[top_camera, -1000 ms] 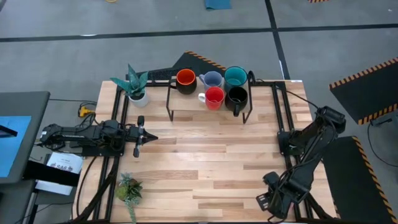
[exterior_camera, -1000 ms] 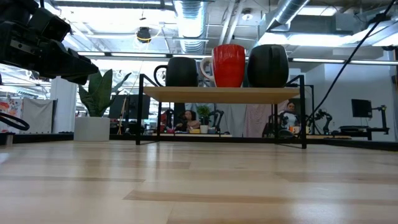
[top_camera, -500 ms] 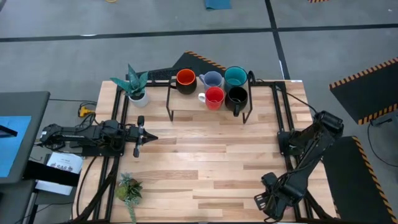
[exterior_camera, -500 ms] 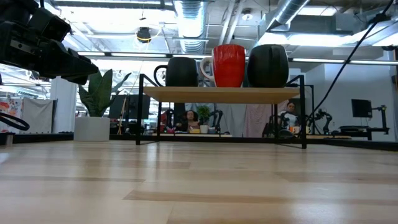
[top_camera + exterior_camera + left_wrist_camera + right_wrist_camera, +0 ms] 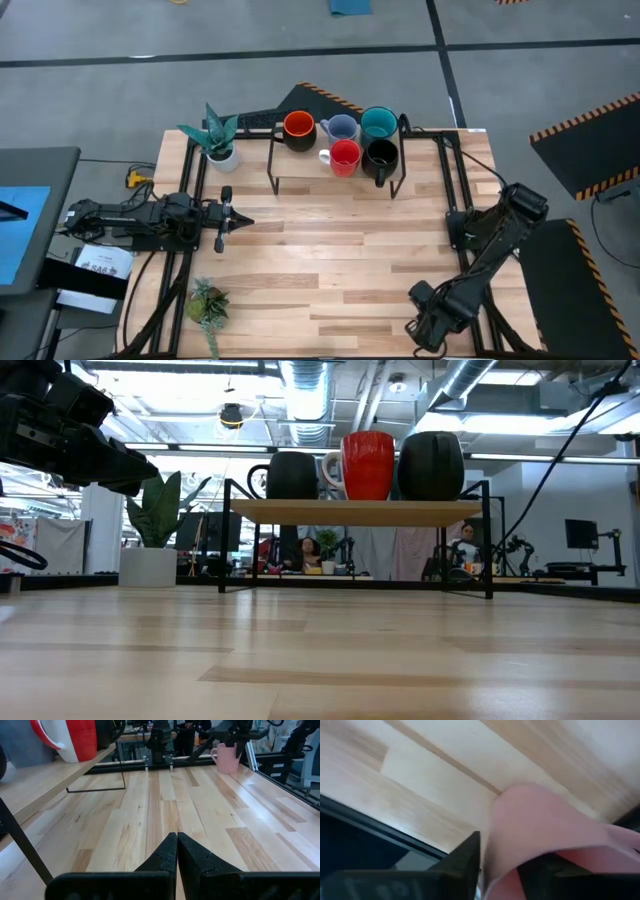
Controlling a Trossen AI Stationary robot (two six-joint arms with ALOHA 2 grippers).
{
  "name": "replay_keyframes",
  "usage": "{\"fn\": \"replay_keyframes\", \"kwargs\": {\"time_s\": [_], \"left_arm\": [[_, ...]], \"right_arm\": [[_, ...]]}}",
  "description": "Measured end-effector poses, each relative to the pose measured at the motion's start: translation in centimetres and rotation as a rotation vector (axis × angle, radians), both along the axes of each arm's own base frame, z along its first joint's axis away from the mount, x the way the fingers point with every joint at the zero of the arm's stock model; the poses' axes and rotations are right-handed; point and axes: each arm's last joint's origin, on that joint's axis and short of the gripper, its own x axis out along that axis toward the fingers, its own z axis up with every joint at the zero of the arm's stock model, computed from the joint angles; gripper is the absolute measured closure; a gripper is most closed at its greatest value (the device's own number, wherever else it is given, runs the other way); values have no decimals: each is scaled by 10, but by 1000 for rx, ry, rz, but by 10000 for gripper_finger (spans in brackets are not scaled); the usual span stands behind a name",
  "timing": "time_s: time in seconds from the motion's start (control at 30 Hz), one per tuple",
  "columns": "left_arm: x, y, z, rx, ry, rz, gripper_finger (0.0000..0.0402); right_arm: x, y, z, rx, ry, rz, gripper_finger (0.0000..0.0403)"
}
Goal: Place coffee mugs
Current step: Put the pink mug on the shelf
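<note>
Five mugs stand on a small raised shelf (image 5: 305, 168) at the far edge: dark with orange inside (image 5: 298, 128), pale grey-blue (image 5: 342, 128), teal (image 5: 378, 122), red (image 5: 345, 157) and black (image 5: 381, 155). The pink mug (image 5: 227, 759) shows in the left wrist view under my right gripper. It fills the right wrist view (image 5: 545, 830), and the right arm hides it from above. My right gripper (image 5: 422, 322) is near the table's near edge, shut on that mug. My left gripper (image 5: 244, 222) is shut and empty at the table's left. My right gripper holds the pink mug by its upper part (image 5: 502, 845), pinched in the narrow gap between the two fingers (image 5: 467, 857). It comes at the mug from above, as the left wrist view shows. The mug is upright. Whether its base is off the table, I cannot tell.
A white pot with a green plant (image 5: 220, 150) stands left of the shelf. A small green plant (image 5: 207, 305) lies at the near left corner. Black frame rails (image 5: 452, 170) run along both sides. Bare wood lies between the arms in front of the shelf.
My right arm has swung its gripper a little toward the table's left, along the near edge. The mugs on the shelf have stayed where they were.
</note>
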Motion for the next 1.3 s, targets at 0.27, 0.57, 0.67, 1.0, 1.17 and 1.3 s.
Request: {"fn": "replay_keyframes", "kwargs": {"time_s": [0.27, 0.57, 0.67, 1.0, 1.17, 1.3], "left_arm": [[0, 0, 0, 0, -1, 1, 401], [0, 0, 0, 0, -1, 0, 401], [0, 0, 0, 0, -1, 0, 401], [0, 0, 0, 0, -1, 0, 401], [0, 0, 0, 0, -1, 0, 401], [0, 0, 0, 0, -1, 0, 401]], "right_arm": [[22, -21, 5, -3, -106, 325, 362], [103, -71, 69, -58, -540, 785, 359], [134, -91, 109, -123, -748, 977, 359], [222, -169, 199, -555, -922, 1207, 360], [248, -213, 190, -699, -791, 1155, 360], [250, -249, 178, -734, -661, 1077, 359]]}}
